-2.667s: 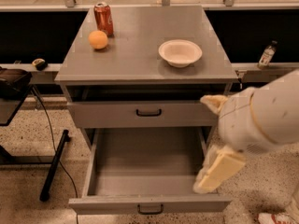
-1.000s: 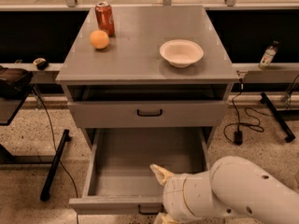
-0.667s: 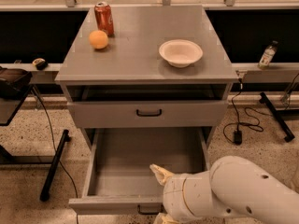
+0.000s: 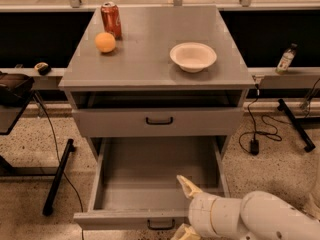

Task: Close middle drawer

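Observation:
The middle drawer (image 4: 150, 184) is pulled far out of the grey cabinet. Its deep grey box is empty and its front (image 4: 125, 219) is near the bottom edge, with the black bar handle (image 4: 161, 225) fully visible. My gripper (image 4: 184, 210) is at the drawer front, just right of the handle. One cream finger (image 4: 186, 186) points up inside the drawer. The other shows below the front at the frame's bottom edge. The fingers are spread apart and hold nothing. My white arm (image 4: 255, 216) fills the lower right corner.
The drawer above (image 4: 159, 120), with a taller front, stands slightly open. On the cabinet top (image 4: 150, 59) are a red can (image 4: 111, 19), an orange (image 4: 105, 42) and a white bowl (image 4: 193, 56). A bottle (image 4: 285, 58) stands on the right ledge; cables lie on the floor.
My arm has swung down from the drawer's right side to its front edge, then shifted slightly right. The drawer has not moved.

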Robot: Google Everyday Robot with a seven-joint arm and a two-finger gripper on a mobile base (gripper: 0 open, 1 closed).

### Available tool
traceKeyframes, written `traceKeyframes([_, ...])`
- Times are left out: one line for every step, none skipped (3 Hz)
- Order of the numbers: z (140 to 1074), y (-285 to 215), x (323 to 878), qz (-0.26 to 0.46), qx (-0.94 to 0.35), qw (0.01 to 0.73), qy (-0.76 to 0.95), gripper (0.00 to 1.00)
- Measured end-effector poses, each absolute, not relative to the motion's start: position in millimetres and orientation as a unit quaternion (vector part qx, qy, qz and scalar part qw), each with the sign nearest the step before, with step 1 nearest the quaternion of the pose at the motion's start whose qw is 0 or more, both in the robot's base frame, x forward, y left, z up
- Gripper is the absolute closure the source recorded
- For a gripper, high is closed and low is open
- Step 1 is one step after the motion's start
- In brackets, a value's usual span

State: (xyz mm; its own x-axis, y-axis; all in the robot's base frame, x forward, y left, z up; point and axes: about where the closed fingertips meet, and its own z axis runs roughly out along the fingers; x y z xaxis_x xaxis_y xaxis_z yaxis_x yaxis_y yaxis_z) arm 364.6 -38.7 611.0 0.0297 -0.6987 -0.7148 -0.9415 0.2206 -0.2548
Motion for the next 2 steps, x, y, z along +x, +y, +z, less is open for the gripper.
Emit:
traceKeyframes([566.6,-54.7,370.6,0.16,-0.602,0.419,0.66,0.15])
traceKeyframes([509.4,-56.6,363.1,0.2,-0.605,0.423,0.644,0.46])
